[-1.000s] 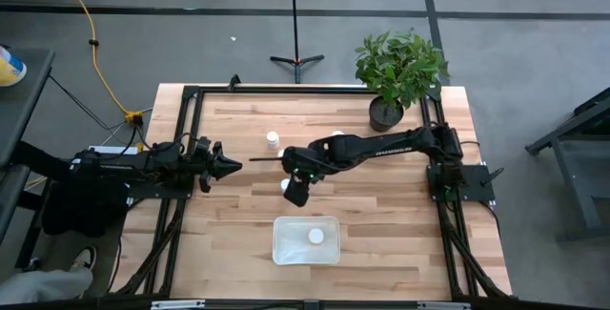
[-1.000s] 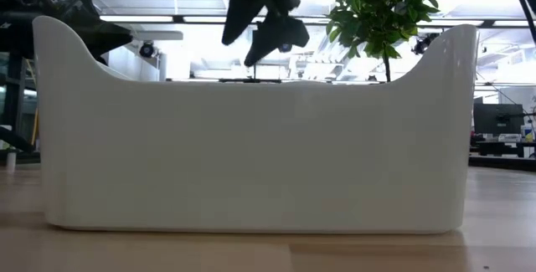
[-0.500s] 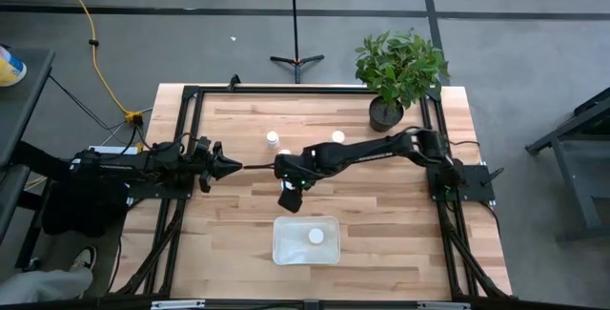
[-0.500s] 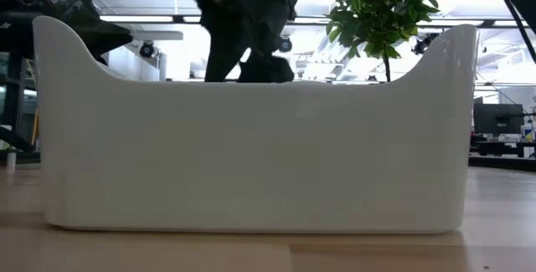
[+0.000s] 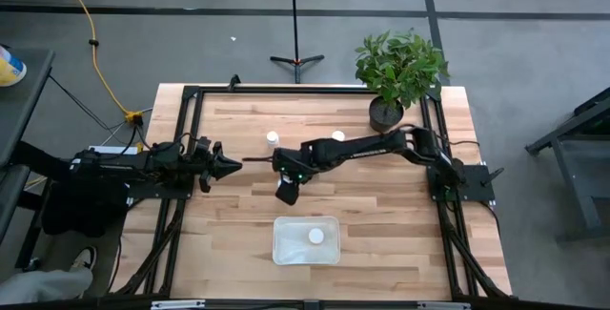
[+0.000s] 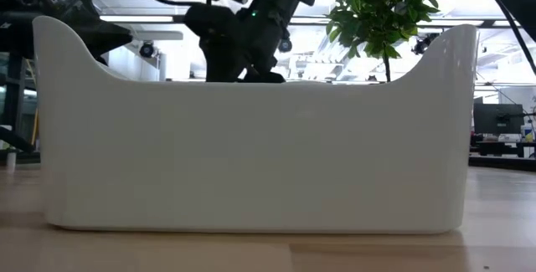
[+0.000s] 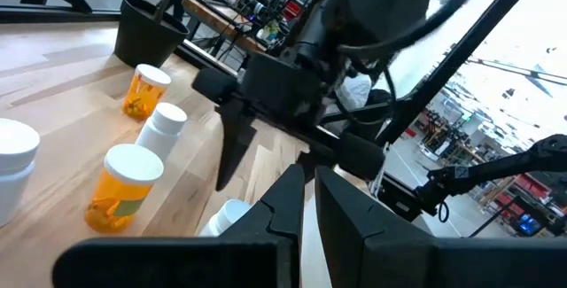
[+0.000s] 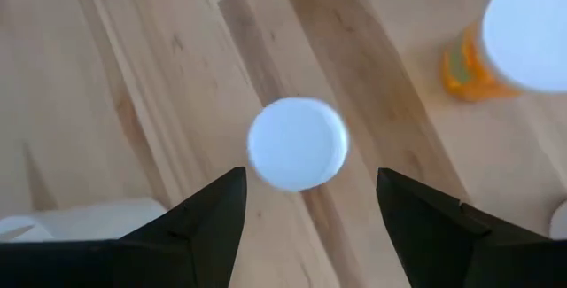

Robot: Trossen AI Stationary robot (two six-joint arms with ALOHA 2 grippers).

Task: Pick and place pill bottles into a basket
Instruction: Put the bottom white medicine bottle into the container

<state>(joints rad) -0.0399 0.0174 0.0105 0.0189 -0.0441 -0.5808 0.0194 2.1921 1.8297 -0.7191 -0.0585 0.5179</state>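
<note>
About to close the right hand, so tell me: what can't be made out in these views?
High view: the right hand covers the bottle under it.
Low view: the basket wall hides its contents and the right hand's tips.
Right wrist view: that bottle shows only its cap, so the gap above it is unclear; a second bottle is cut by the edge.

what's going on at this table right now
The right gripper hangs over the middle of the table, fingers open, straight above an upright white-capped pill bottle that it has not gripped. One bottle already lies in the white basket; others stand farther back on the wood, such as one near the back edge. The left gripper waits at the table's left side.
</note>
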